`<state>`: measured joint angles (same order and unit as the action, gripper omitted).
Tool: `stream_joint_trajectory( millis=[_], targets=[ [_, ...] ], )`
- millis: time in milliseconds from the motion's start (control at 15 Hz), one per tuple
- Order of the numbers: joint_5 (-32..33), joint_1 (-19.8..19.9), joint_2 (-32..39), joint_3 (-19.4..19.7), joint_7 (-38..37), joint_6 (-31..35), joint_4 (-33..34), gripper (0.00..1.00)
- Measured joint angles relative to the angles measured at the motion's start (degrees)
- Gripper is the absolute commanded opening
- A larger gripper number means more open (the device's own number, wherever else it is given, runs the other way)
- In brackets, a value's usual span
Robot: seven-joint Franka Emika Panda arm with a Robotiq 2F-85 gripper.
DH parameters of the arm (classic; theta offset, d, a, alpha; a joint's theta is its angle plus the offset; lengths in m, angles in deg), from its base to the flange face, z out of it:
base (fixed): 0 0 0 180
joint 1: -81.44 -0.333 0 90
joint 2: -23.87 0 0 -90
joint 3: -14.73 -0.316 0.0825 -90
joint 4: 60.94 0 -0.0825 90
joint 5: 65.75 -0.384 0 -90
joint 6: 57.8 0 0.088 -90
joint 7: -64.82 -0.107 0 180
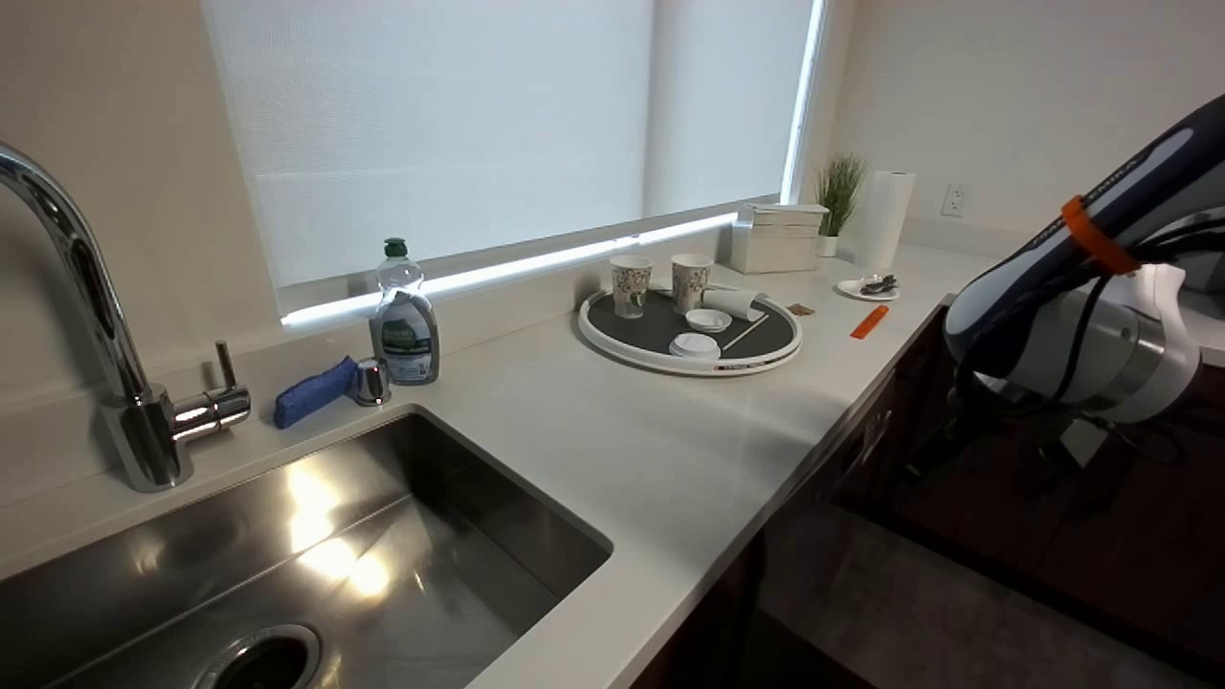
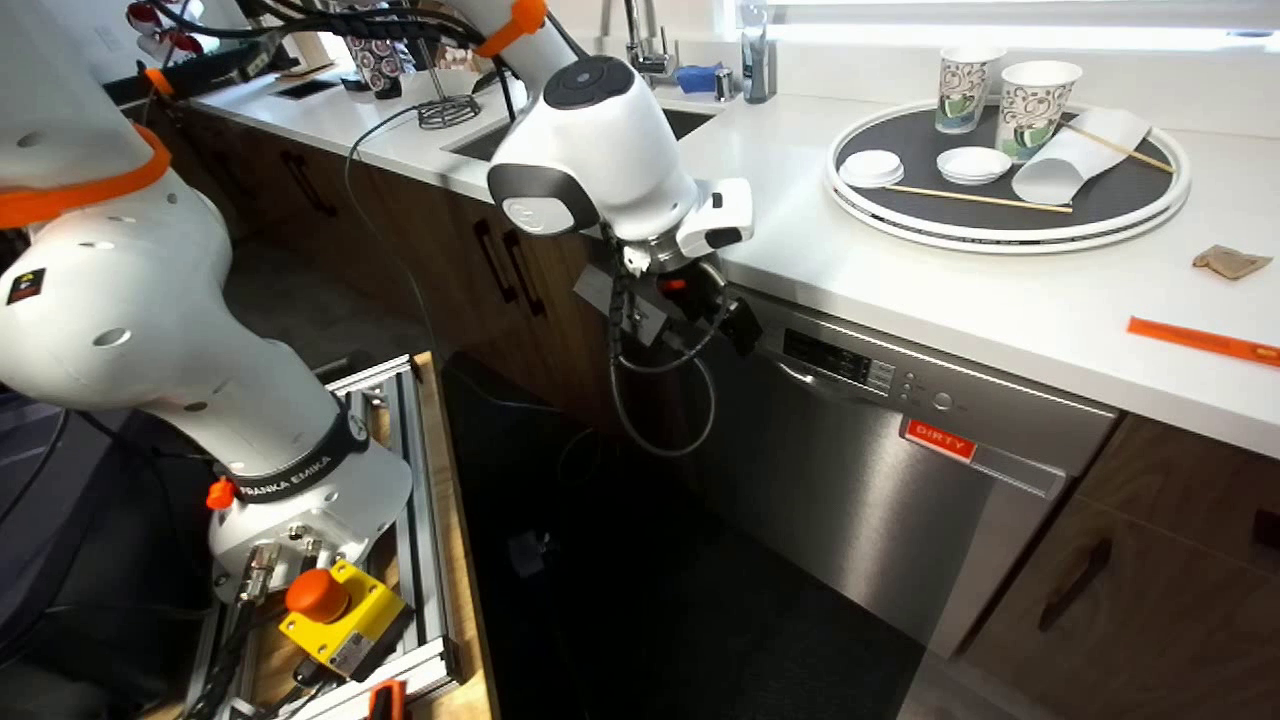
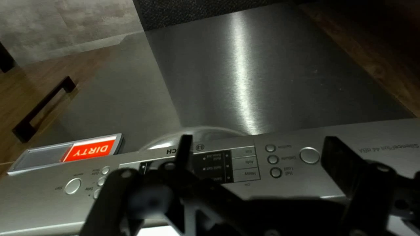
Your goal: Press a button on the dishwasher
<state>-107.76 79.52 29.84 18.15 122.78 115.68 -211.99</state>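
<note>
Forearm (image 1: 1115,225) slants down from above and behind the gripper (image 3: 259,140) in both exterior views, ending in a bulky white wrist (image 2: 615,155) just over it. Below the wrist the gripper hangs in front of the countertop (image 2: 1000,300), angled downward; the base (image 2: 345,510) sits well apart behind it. Its two black fingers (image 3: 339,164) stand wide apart in the wrist view, with part of the control panel (image 3: 285,186) showing through the gap; whether either fingertip touches the appliance I cannot tell.

The dishwasher (image 2: 880,480) is straight ahead of the gripper and largely below it, built in under the countertop. Its brushed steel front faces outward, toward the gripper and the base, with the door (image 3: 210,78) upright. The control panel runs level along the top, its long axis parallel to the countertop's edge and crosswise to the gripper, reaching past both fingers. It reads upside down in the wrist view. Between the fingers, as seen there, lie three small round buttons (image 3: 273,159) and, nearest one fingertip, a larger round button (image 3: 309,155); beyond the opposite finger are the Start button (image 3: 73,186) and a red DIRTY sign (image 3: 88,150).
</note>
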Motion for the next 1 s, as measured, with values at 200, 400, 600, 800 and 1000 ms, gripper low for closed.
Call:
stream_joint_trajectory(
  millis=[200,400,600,800,1000],
  targets=[
    [-3.34,1.1,3.53,-0.78,2.7,-0.07,2.2,1.0],
    [-5.43,2.81,7.03,-2.14,5.2,-0.08,4.55,1.0],
    [-7.17,5.01,10.41,-4.17,7.64,-0.09,6.98,0.76],
    [-8.48,7.43,13.46,-6.57,9.82,-0.09,9.45,0.58],
    [-9.34,9.78,16.09,-9.16,11.66,-0.09,11.94,0.35]
  ],
)
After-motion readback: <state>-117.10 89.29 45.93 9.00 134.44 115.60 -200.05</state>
